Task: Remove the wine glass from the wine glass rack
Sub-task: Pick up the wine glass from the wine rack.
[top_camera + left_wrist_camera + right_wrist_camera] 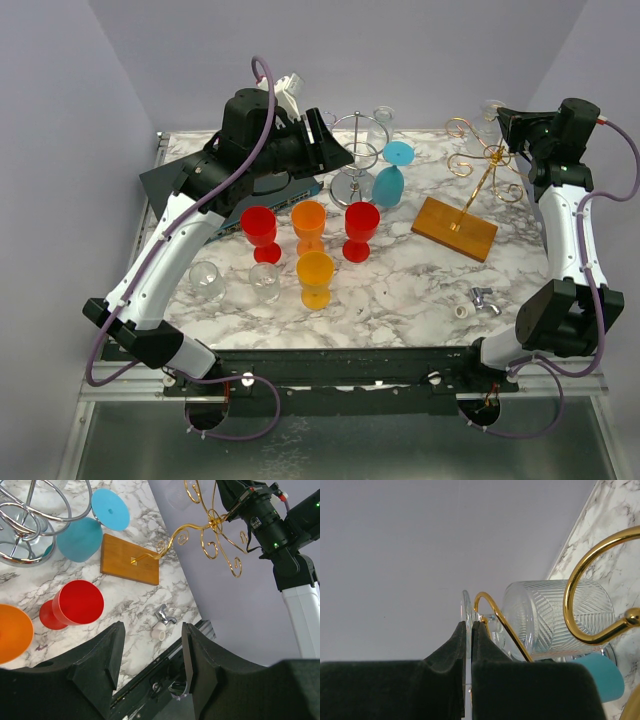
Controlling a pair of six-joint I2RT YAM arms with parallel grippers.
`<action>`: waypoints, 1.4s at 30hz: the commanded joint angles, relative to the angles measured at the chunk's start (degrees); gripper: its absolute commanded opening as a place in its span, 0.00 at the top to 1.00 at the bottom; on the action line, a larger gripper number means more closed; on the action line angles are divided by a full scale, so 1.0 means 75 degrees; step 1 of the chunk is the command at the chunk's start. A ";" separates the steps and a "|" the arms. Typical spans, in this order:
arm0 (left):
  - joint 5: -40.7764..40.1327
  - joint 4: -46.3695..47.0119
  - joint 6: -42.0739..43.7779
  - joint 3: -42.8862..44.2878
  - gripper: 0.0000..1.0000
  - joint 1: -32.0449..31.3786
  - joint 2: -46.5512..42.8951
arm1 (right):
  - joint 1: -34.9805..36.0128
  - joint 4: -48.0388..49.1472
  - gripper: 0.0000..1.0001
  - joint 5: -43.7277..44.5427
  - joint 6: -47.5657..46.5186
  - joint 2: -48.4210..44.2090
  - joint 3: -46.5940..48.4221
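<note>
My right fingers (468, 630) pinch the clear glass's (555, 617) foot on the gold rack (580, 600); my left fingers (150, 655) hang apart, empty, above the desk (130, 595).

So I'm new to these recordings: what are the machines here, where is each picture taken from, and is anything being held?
These are two robot arms bolted at the near edge of a marble table, each ending in a two-finger gripper. The wide picture comes from a fixed camera above and behind them; the other two come from cameras on the wrists, looking past each arm's own fingers.

On the table stand red, orange and yellow goblets, a few clear glasses, a silver wire rack with a blue glass hanging on it, and a gold rack on a wooden base.

The left gripper is open and empty, hovering near the silver rack. The right gripper is shut on the thin foot of a clear patterned wine glass hanging on the gold rack; it has not been lifted off yet.
</note>
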 commanded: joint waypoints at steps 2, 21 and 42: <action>-0.0005 0.0149 -0.0011 -0.0066 0.45 0.0062 -0.0188 | -0.0140 0.0433 0.99 0.0381 -0.0053 -0.0331 0.0241; 0.0018 0.0161 -0.0010 -0.0056 0.45 0.0085 -0.0165 | -0.0140 0.0385 0.99 0.0516 -0.0198 -0.0333 0.0539; 0.0029 0.0193 -0.0067 -0.0132 0.45 0.0085 -0.0154 | -0.0150 0.0340 0.99 0.0821 -0.0240 -0.0338 0.0443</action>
